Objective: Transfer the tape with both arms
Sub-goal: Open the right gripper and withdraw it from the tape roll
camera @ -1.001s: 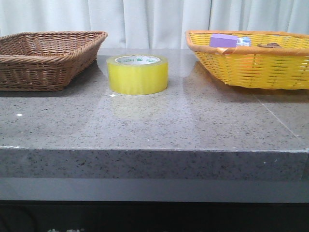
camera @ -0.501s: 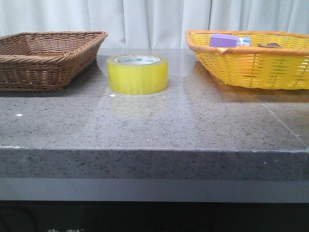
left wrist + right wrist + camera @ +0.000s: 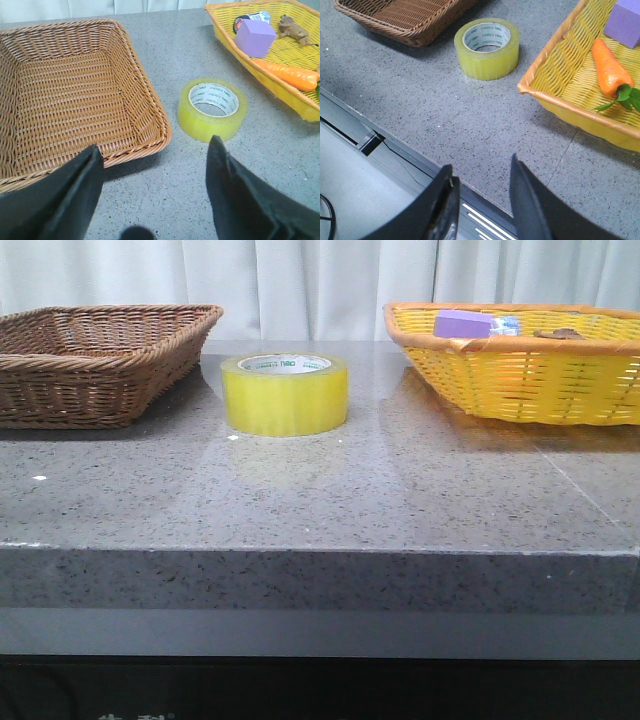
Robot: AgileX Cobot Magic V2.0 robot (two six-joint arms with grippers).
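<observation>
Nothing on the table has moved: the tape [image 3: 285, 393] still sits between the baskets, and both grippers, left [image 3: 152, 165] and right [image 3: 481, 192], are open and empty, so the job hasn't started

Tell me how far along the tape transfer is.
Nothing looks done: the yellow translucent tape roll sits flat on the grey stone table between the brown wicker basket and yellow woven basket. Left gripper and right gripper are open, holding nothing. Pickup, handover and placement remain.
</observation>
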